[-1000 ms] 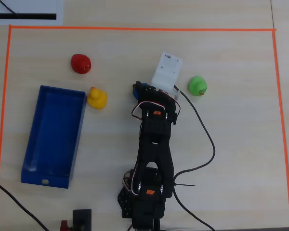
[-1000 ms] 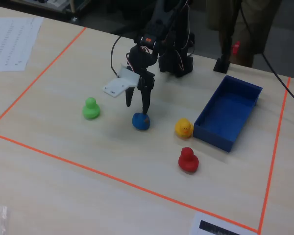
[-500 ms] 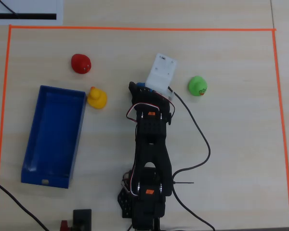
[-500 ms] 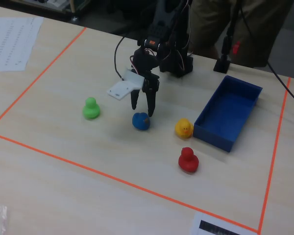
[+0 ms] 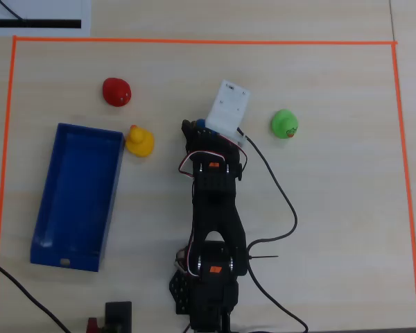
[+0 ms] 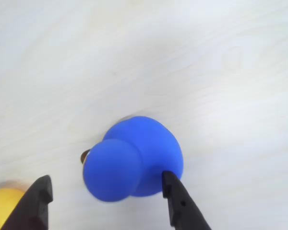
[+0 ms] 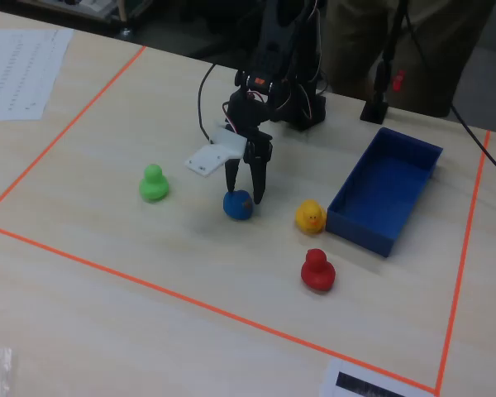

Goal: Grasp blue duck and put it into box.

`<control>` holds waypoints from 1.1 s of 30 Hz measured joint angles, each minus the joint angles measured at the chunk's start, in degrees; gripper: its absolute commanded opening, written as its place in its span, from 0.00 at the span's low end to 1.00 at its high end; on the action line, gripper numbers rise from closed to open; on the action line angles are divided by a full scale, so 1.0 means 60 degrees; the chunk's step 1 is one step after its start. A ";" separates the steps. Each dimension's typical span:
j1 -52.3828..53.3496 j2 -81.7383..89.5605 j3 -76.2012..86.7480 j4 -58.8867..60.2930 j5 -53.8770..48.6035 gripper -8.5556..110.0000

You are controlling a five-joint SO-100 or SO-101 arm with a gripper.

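Observation:
The blue duck point(image 6: 134, 158) stands on the pale table, its orange beak pointing left in the wrist view. My gripper point(image 6: 105, 178) is open and lowered around it. The right finger point(image 6: 180, 201) touches the duck's body; the left finger point(image 6: 38, 201) stands apart from it. In the fixed view the gripper point(image 7: 244, 197) points down at a slant over the duck point(image 7: 238, 207). From overhead only a sliver of the duck point(image 5: 201, 125) shows beside the gripper point(image 5: 194, 128). The dark-blue box point(image 5: 47, 201) lies empty at the left, and in the fixed view the box point(image 7: 347, 217) lies at the right.
A yellow duck point(image 5: 140, 141) sits between the blue duck and the box and shows in the wrist view's lower left corner point(image 6: 2, 206). A red duck point(image 5: 116, 91) and a green duck point(image 5: 284, 123) stand nearby. Orange tape point(image 5: 194, 41) frames the work area. A black cable point(image 5: 288, 201) trails right of the arm.

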 measured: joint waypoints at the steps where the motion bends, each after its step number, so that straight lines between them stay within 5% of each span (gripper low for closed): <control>1: 0.0000 -0.0073 0.0015 -0.0088 0.0044 0.32; 9: -0.0176 -0.0176 0.0190 -0.0718 0.0483 0.29; 12: -0.0278 -0.0337 0.0190 -0.0791 0.0586 0.07; 22: -0.0410 -0.0308 0.0366 -0.1143 0.0894 0.07; 27: -0.0381 0.0454 -0.0630 0.0894 0.1963 0.07; 33: -0.2695 0.1289 -0.3633 0.5449 0.4175 0.07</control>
